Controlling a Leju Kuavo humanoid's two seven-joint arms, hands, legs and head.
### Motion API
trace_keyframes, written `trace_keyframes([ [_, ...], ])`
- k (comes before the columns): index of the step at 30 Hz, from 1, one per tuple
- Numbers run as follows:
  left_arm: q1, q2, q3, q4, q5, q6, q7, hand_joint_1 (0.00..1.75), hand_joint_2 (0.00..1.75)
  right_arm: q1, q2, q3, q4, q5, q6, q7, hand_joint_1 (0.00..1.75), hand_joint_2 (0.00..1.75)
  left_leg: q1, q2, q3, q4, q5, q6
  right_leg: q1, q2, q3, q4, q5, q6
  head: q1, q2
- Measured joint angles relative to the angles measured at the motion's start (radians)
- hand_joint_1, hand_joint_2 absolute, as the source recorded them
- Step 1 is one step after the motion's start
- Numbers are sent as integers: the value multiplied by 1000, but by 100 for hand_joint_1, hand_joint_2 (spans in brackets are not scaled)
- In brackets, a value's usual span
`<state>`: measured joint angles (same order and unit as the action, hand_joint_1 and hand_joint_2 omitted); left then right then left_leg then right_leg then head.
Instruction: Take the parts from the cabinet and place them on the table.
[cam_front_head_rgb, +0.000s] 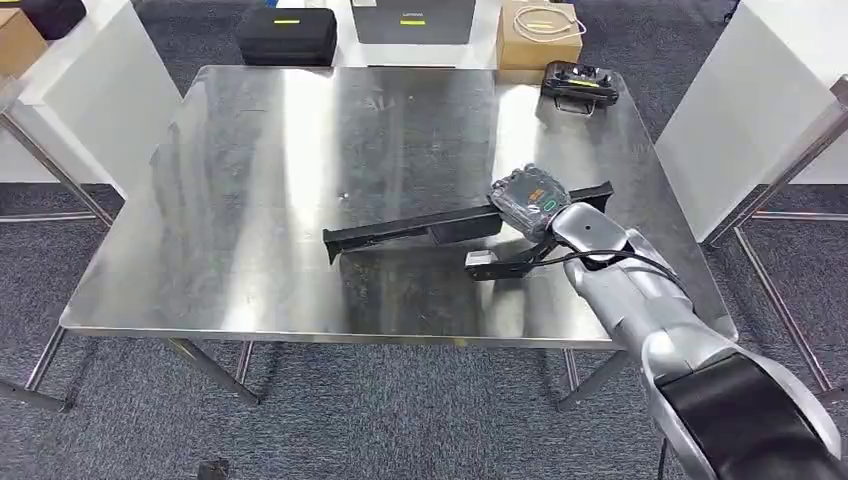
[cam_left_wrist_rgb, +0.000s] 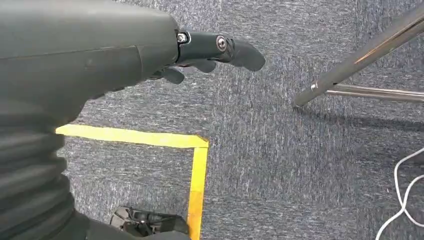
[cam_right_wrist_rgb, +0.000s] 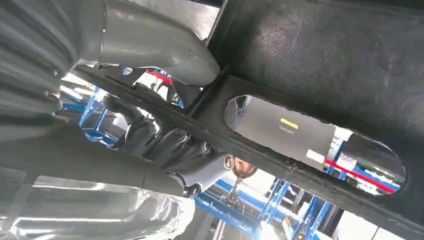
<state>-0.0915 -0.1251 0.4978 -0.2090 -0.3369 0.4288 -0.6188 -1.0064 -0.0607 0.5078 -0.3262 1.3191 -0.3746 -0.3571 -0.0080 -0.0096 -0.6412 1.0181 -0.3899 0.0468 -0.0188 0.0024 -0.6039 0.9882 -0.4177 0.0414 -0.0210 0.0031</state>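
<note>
A shiny steel table (cam_front_head_rgb: 250, 180) on slim metal legs stands on grey carpet (cam_front_head_rgb: 400, 420). A long black part (cam_front_head_rgb: 410, 230) lies across its near-right area, running roughly left to right, its left end bent downward into a short hook. My right hand grips it near its right end. At the far right corner sits a small black controller (cam_front_head_rgb: 578, 84) with a yellow stripe, well apart from the part.
</note>
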Motion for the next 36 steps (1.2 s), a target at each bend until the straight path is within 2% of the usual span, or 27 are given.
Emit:
trace_keyframes([
  [3,0,0,0,0,-5,8,-5,0,175,-1,-4,8,0,-1,3,3,175,175,-2,0,0,0,0,0,0,0,0,0,0,0,1,0],
  [4,1,0,0,0,-7,10,-8,0,175,-1,-6,9,0,-1,3,5,0,175,-3,0,0,0,0,0,0,0,0,0,0,0,0,0],
  [7,0,0,11,0,21,4,-32,0,175,-3,-12,14,2,-2,3,9,0,175,-6,0,0,0,0,0,0,0,0,0,0,0,0,0],
  [8,1,0,21,0,30,2,-34,0,0,-4,-13,16,3,-2,3,10,0,175,-6,0,0,0,0,0,0,0,0,0,0,0,0,0],
  [11,1,0,34,0,28,28,5,0,0,-7,-18,20,4,-4,6,16,0,175,-8,0,0,0,0,1,0,0,0,0,0,1,0,0],
  [16,1,1,44,0,18,-19,56,0,0,-13,-26,26,8,-8,18,35,0,175,-10,-1,0,0,1,2,0,0,1,0,0,1,1,0],
  [21,1,1,44,0,10,-26,63,0,0,-16,-37,33,10,-9,27,50,0,175,-12,-1,-1,1,0,3,0,0,2,-1,1,2,1,0],
  [22,1,1,44,0,10,-32,63,0,0,-16,-38,34,10,-9,32,52,0,175,-15,-1,-1,4,-1,6,-6,0,1,-2,2,4,0,0],
  [24,1,2,44,0,9,-41,66,0,0,-16,-43,35,13,-13,53,63,0,175,-15,-1,-2,5,-3,8,-7,0,2,-2,2,4,0,0],
  [27,1,4,44,0,0,-42,77,0,0,-17,-49,35,17,-32,132,86,0,175,-17,-1,-3,9,-6,14,-12,0,2,-2,3,7,0,0],
  [29,1,6,44,0,-2,-43,80,0,0,-18,-52,34,18,-39,155,93,0,175,-17,0,0,2,-3,22,-12,0,6,-12,6,14,0,0],
  [30,2,6,44,0,-2,-43,80,0,0,-20,-56,34,18,-40,157,95,0,175,-4,1,11,-17,8,31,-2,0,-1,-6,1,18,1,0],
  [31,2,6,44,0,-3,-43,80,0,0,-23,-61,33,19,-45,164,99,0,175,-11,2,13,-20,8,29,-5,-2,-8,20,-12,12,2,0],
  [32,1,6,44,0,-3,-48,82,0,0,-30,-60,32,20,-61,201,108,0,175,-14,1,11,-13,5,15,-2,-1,9,-2,8,-10,6,0],
  [34,1,6,44,0,-3,-60,84,0,0,-34,-60,14,23,-109,315,136,0,175,-23,0,12,-7,1,17,0,-1,9,-13,7,2,-3,0],
  [36,3,8,44,0,-2,-80,87,0,0,-34,-63,-22,28,-188,433,156,0,175,-24,-2,7,-7,1,19,0,-3,8,-14,8,5,4,0],
])
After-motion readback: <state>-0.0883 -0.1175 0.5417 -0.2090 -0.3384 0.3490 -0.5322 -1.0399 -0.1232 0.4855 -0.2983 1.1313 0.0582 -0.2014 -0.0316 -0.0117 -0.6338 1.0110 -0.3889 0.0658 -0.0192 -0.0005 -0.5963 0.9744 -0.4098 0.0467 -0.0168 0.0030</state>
